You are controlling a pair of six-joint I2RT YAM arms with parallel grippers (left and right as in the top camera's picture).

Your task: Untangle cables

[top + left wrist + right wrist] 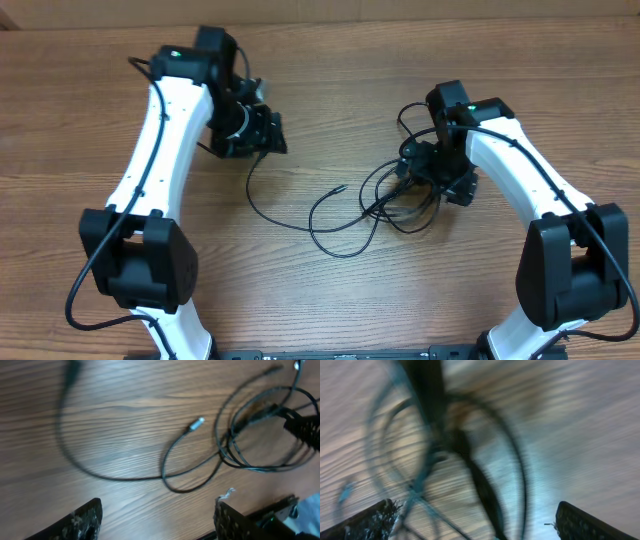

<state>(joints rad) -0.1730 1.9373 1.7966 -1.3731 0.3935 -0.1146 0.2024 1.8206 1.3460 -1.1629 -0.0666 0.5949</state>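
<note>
— When you look down from above, what is the biggest thing you see?
— It is the brown wooden worktop [330, 300].
— And next?
— Two white arms. The left arm [165, 130] reaches up the left side and the right arm [520, 165] up the right side.
— What do the claws do?
— The left claw [156, 510] is wide open and has nothing in it. Only bare wood shows in its gap. The right claw [475, 510] is wide open too. Its own camera is very blurry, so I cannot tell if it touches anything.
— Where are the cables [232, 435]?
— Most of them are thin black loops in a messy pile [398, 198], right at the right claw. In that blurry view the loops run across its gap. The pile is well apart from the left claw. One long strand [115, 478] bends out of the pile over the wood toward the left arm. From above, its far end lies close to the left claw, but the claw does not grip it.
— And the smallest thing?
— A little silver plug [198, 422] at a cable end. It lies on the wood, between the two claws, nearer the pile.
</note>
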